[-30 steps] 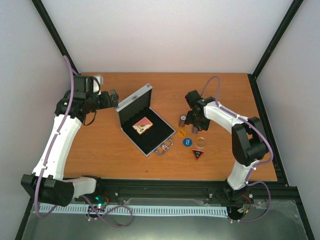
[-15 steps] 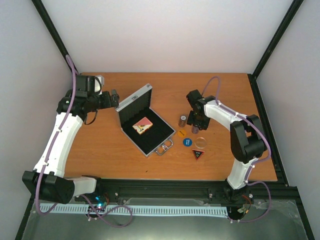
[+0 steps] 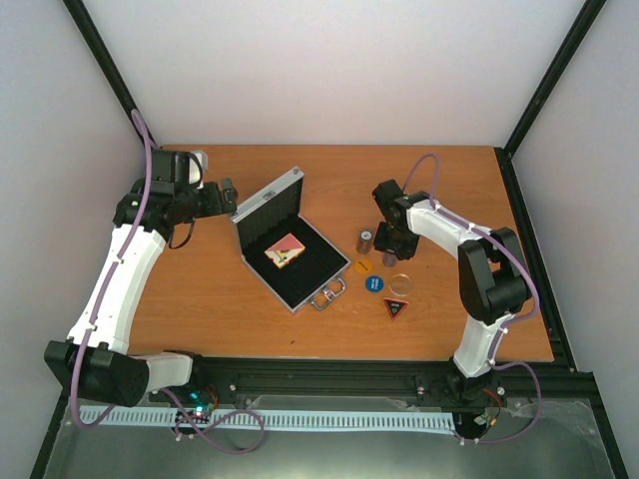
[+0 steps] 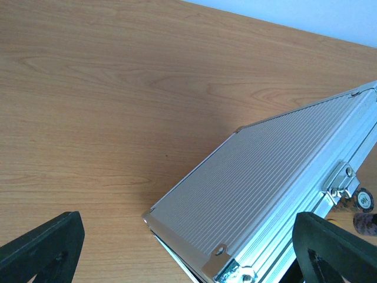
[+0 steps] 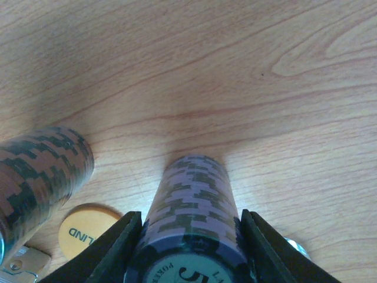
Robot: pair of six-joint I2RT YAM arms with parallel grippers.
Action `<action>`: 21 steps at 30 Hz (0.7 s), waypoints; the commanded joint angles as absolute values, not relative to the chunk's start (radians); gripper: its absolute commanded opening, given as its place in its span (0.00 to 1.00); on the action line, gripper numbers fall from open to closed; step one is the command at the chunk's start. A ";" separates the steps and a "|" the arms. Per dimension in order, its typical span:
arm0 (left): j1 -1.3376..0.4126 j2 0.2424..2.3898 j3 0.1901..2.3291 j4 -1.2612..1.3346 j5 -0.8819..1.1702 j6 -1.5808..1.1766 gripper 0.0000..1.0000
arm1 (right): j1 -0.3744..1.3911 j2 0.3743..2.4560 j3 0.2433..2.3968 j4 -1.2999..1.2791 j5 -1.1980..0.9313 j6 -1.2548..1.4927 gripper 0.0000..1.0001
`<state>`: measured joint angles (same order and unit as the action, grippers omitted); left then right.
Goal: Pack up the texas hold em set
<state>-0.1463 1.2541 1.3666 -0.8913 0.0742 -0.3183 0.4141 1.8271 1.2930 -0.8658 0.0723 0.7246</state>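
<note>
The silver case (image 3: pixel 262 274) lies open on the table with its lid (image 3: pixel 268 200) raised and the red card deck (image 3: pixel 286 250) on the black lining. My right gripper (image 3: pixel 391 249) is down over a purple chip stack (image 5: pixel 191 206), and both fingers (image 5: pixel 118 247) press its sides. A brown chip stack (image 3: pixel 364 240) stands just left of it. An orange disc (image 3: pixel 363 266), a blue disc (image 3: pixel 373 283), a clear disc (image 3: pixel 400 284) and the dark triangular button (image 3: pixel 396 307) lie nearer me. My left gripper (image 3: pixel 228 195) stands wide open behind the lid (image 4: pixel 277 177), holding nothing.
The case's metal handle (image 3: pixel 330 294) sticks out toward the discs. The brown stack (image 5: pixel 38 171) and orange disc (image 5: pixel 85 233) sit close to the left of my right gripper (image 5: pixel 191 247). Black frame posts run along the table's left and right edges.
My right gripper's jaws have narrowed onto the purple chip stack. The left arm has shifted only slightly and stays open.
</note>
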 commanded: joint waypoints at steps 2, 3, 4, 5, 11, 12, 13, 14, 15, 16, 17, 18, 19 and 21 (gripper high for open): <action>-0.149 1.242 1.385 -0.906 0.063 -0.308 1.00 | 0.403 1.858 1.289 -0.860 0.075 0.722 0.42; -0.149 1.241 1.386 -0.908 0.061 -0.306 1.00 | 0.403 1.859 1.287 -0.859 0.073 0.723 0.38; -0.149 1.240 1.386 -0.909 0.059 -0.303 1.00 | 0.403 1.858 1.284 -0.858 0.071 0.723 0.33; -0.149 1.240 1.386 -0.910 0.058 -0.304 1.00 | 0.403 1.858 1.279 -0.858 0.071 0.724 0.26; -0.149 1.236 1.382 -0.911 0.061 -0.302 1.00 | 0.403 1.805 1.266 -0.888 0.078 0.711 0.03; -0.149 1.236 1.382 -0.911 0.061 -0.301 1.00 | 0.403 1.786 1.262 -0.890 0.072 0.700 0.03; -0.149 1.235 1.382 -0.910 0.060 -0.300 1.00 | 0.402 1.767 1.260 -0.891 0.058 0.692 0.03; -0.149 1.233 1.382 -0.910 0.059 -0.298 1.00 | 0.403 1.746 1.259 -0.892 0.044 0.683 0.03; -0.149 1.233 1.382 -0.912 0.057 -0.296 1.00 | 0.403 1.729 1.259 -0.898 0.030 0.679 0.03; -0.149 1.232 1.383 -0.912 0.055 -0.295 1.00 | 0.403 1.711 1.261 -0.908 0.020 0.679 0.03; -0.149 1.233 1.385 -0.915 0.054 -0.293 1.00 | 0.403 1.695 1.262 -0.919 0.010 0.678 0.03; -0.149 1.232 1.387 -0.916 0.052 -0.293 1.00 | 0.403 1.680 1.263 -0.928 0.001 0.680 0.03; -0.150 1.233 1.390 -0.919 0.053 -0.293 1.00 | 0.403 1.662 1.262 -0.937 -0.007 0.681 0.03; -0.149 1.232 1.395 -0.924 0.053 -0.290 1.00 | 0.405 1.621 1.258 -0.944 -0.032 0.684 0.03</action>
<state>-0.1463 1.2537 1.3666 -0.8932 0.0631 -0.3168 0.4126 1.7348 1.2533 -0.9165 0.0204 0.6945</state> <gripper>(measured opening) 0.998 0.430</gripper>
